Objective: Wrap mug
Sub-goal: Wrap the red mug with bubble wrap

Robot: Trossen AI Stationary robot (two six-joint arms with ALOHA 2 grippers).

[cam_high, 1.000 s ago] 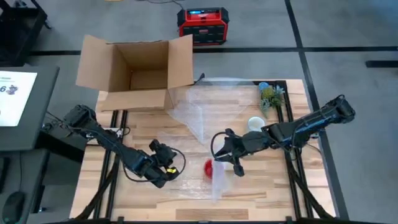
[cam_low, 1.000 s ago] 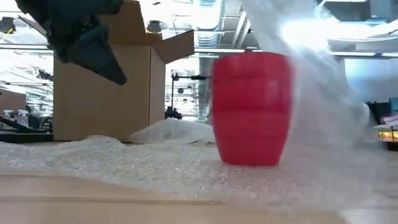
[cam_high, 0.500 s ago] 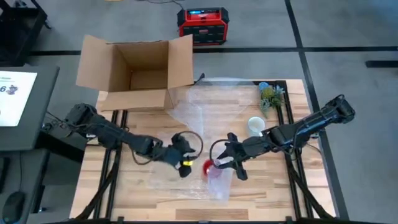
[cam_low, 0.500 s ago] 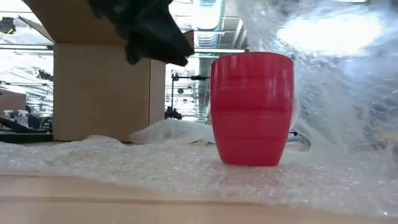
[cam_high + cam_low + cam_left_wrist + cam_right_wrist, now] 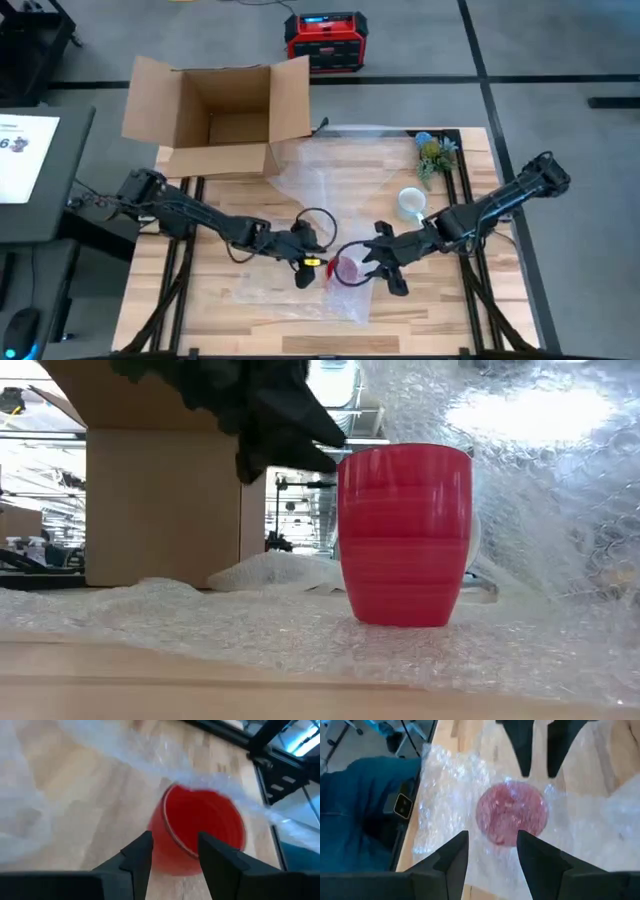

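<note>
The red mug (image 5: 347,269) stands upright on the bubble wrap (image 5: 300,290) spread over the table (image 5: 440,315), between the two claws. The left claw (image 5: 308,262) hangs just beside the mug's rim, on the side away from the right arm; its fingers are apart, holding nothing, and in its wrist view the near wall of the mug (image 5: 200,827) lines up with the gap between them. The right claw (image 5: 385,262) hovers on the opposite side, fingers spread and empty, with a flap of wrap (image 5: 485,820) draped over the mug's mouth just ahead of its fingertips. In the low view that flap (image 5: 530,510) rises behind and beside the mug (image 5: 405,535) but does not yet cover its front. The step looks like the first fold, with the sheet drawn over the top. The next move probably calls for the left claw to pin the mug or the flap while the right one pulls the wrap down around the sides.
</note>
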